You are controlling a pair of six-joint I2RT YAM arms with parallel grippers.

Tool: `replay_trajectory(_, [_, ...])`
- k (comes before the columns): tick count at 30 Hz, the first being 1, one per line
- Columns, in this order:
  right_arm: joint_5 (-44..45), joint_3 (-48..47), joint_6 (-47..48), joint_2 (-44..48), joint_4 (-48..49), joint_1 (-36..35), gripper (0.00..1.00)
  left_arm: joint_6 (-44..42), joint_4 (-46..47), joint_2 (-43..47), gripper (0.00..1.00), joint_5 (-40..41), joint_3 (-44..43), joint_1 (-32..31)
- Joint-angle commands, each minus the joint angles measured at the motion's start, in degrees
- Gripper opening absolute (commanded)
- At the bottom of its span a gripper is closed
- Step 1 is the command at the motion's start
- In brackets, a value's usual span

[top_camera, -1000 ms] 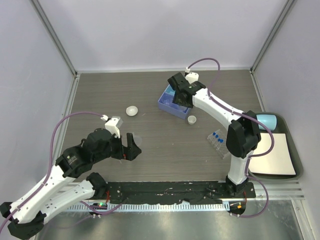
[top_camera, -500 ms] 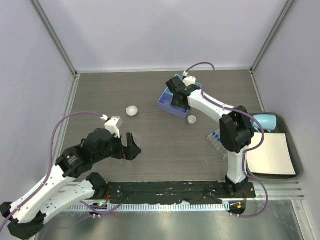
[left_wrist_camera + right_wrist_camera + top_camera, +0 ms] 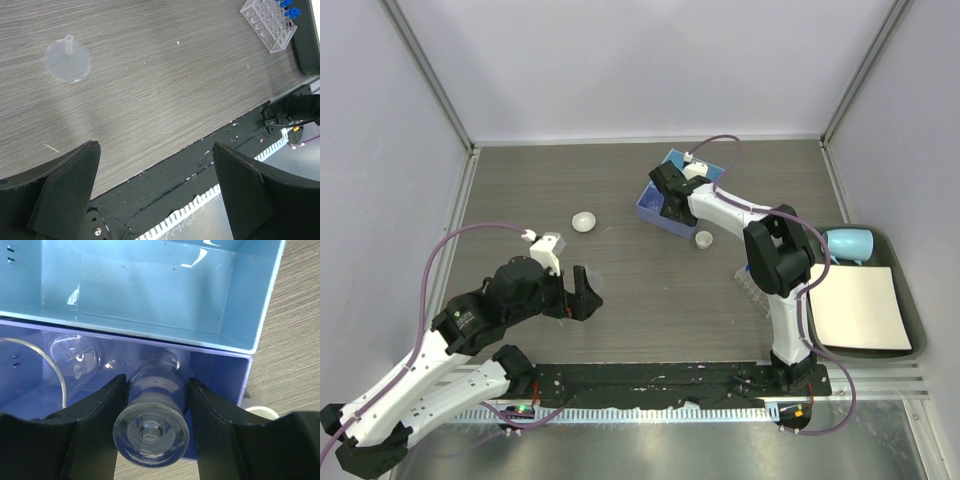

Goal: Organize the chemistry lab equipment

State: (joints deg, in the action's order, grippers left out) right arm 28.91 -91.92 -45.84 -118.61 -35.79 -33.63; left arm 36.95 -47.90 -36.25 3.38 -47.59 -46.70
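My right gripper (image 3: 670,203) (image 3: 156,390) is shut on a tiny clear beaker (image 3: 152,427), held bottom towards the camera over the darker compartment of the blue two-compartment tray (image 3: 648,208) (image 3: 260,315). A second clear beaker (image 3: 75,356) lies in that compartment. One small white dish (image 3: 704,239) (image 3: 261,412) sits just in front of the tray, another (image 3: 584,221) further left. The clear tube rack (image 3: 748,286) (image 3: 272,22) with blue-capped tubes is partly hidden behind the right arm. My left gripper (image 3: 575,293) (image 3: 155,150) is open and empty above the near table edge.
A clear plastic funnel (image 3: 67,60) lies on the table just beyond the left gripper. A pale blue mug (image 3: 848,243) and a white sheet lie in the dark green tray (image 3: 910,320) at the right. Grey walls enclose the table.
My right gripper has moved down over the blue tray with the beaker in it. The left arm has not moved.
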Motion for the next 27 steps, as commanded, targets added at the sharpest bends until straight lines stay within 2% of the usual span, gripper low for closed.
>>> replay_trajectory(1, [1.4,-0.7,-1.5,0.0,2.7,0.4,0.24,-0.7,1.1,0.3,1.00,0.1,-0.3,0.2])
replay_trajectory(8, [1.7,-1.3,-2.1,-1.4,2.7,1.2,0.33,-0.8,1.1,0.1,1.00,-0.2,-0.2,0.3])
replay_trajectory(15, [1.5,-1.9,-1.9,-0.5,2.0,1.5,0.54,-0.9,1.2,-0.1,1.00,-0.2,-0.2,0.2])
replay_trajectory(20, [2.6,-3.5,-0.9,0.7,-0.3,1.5,0.57,-0.9,1.2,-0.1,1.00,-0.2,-0.1,0.2])
replay_trajectory(24, [2.8,-3.9,0.0,3.6,-0.7,1.6,0.64,-0.9,1.1,-0.2,1.00,-0.3,-0.1,0.2])
replay_trajectory(27, [2.8,-5.8,0.7,4.0,-2.4,1.5,0.66,-0.9,1.2,-0.3,1.00,-0.2,-0.1,0.3])
